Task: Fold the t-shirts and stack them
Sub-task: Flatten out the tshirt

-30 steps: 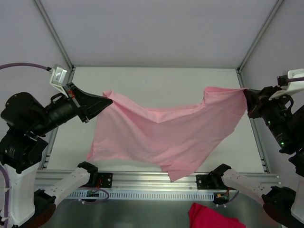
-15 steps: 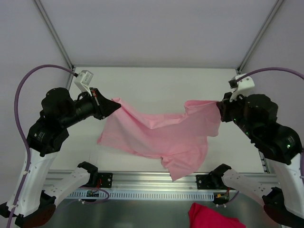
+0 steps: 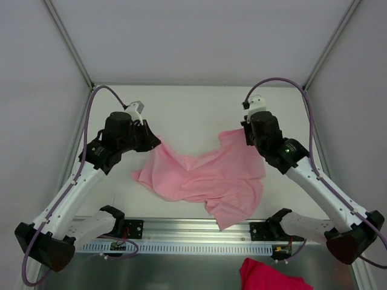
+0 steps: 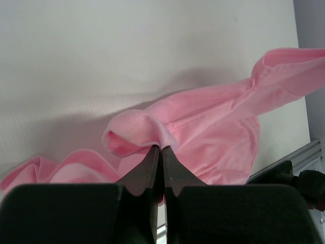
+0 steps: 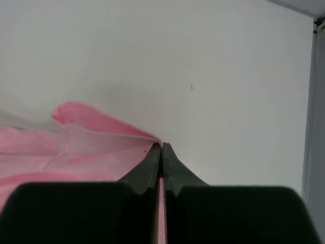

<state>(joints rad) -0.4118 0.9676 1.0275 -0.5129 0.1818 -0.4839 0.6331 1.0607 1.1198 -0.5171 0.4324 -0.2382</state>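
A pale-pink t-shirt [image 3: 205, 175] is held up by its upper corners, crumpled over the middle of the white table, its lower edge hanging over the front rail. My left gripper [image 3: 155, 144] is shut on the t-shirt's left upper corner, and in the left wrist view the cloth [image 4: 203, 122] bunches right at the gripper's tip [image 4: 162, 147]. My right gripper [image 3: 244, 134] is shut on the t-shirt's right upper corner. A pink fold [image 5: 101, 132] runs left from that gripper's tip [image 5: 162, 145], and cloth shows between the fingers [image 5: 147, 168].
A darker red-pink cloth [image 3: 266, 275] lies on the metal floor below the front rail [image 3: 193, 228]. Slanted frame posts [image 3: 69, 42] stand at both back corners. Two arm bases [image 3: 115, 220] sit on the rail.
Both arms have swung inward and down from the sides. The t-shirt, stretched wide and held up before, has come down with its lower part on the table and its upper corners still held up, and gathered into a narrower, crumpled spread.
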